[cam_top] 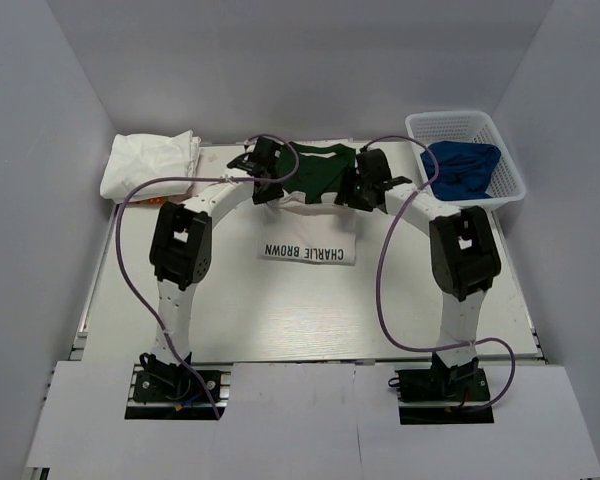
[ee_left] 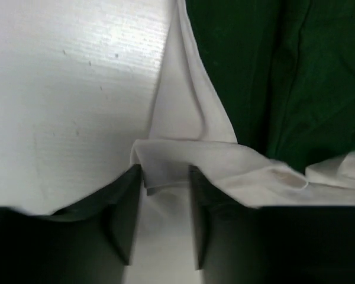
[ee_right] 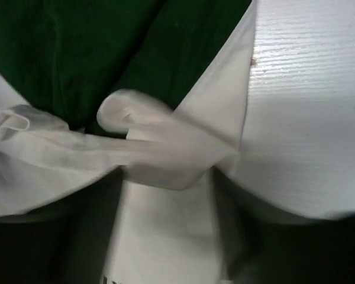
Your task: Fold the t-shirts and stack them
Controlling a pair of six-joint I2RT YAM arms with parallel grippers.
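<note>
Folded stack: a white rectangular cloth bundle (cam_top: 150, 165) lies at the upper left of the pale table (cam_top: 280, 320), well apart from the work in the middle.
Left gripper (cam_top: 265, 172): low over the left edge of the shirt. In its wrist view the dark fingers (ee_left: 130, 195) stand partly apart, and a white hem fold lies loose between them, unpinched.
Shirt in hand: the dark green and white cloth t-shirt (cam_top: 320, 168) lies upper centre. Its white lower part carries black printed lettering (cam_top: 308, 252) and reaches toward the middle of the frame.
Right gripper (cam_top: 365, 188): over the shirt's right edge. The wrist view is blurred, but the jaws look well apart, with a rolled white fold lying between them rather than clamped.
Step, as I judge it: laying down a fold across the shirt.
Doing it well: lift both grippers straight up so neither fold drags, then check the hem lies flat and square.
Risk: the rolled right-hand fold may spring open.
Upper right: a white plastic mesh basket (cam_top: 508, 165) holds a crumpled blue cloth (cam_top: 462, 168).
</note>
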